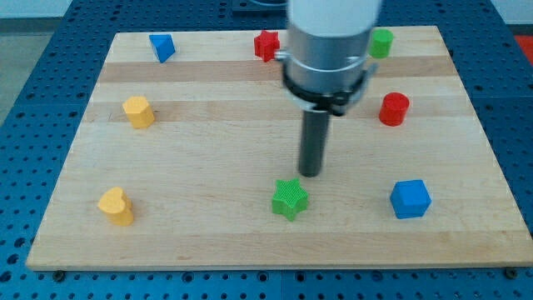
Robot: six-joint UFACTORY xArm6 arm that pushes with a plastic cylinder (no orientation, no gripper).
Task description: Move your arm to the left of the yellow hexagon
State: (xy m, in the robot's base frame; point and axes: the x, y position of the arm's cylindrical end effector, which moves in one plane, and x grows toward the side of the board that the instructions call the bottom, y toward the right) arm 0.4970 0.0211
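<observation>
The yellow hexagon [138, 111] sits on the wooden board [208, 150] at the view's left, in the upper half. My tip [310, 173] is near the board's middle, far to the right of the yellow hexagon and below its level. It stands just above and slightly right of the green star [290, 198], apart from it. The arm's white and black body hides part of the board's top middle.
A yellow heart [116, 206] lies at bottom left. A blue triangle [162, 47] is at top left, a red star [266, 45] at top middle, partly behind the arm. A green block [381, 42] is at top right, a red cylinder [394, 109] at right, a blue cube [410, 199] at bottom right.
</observation>
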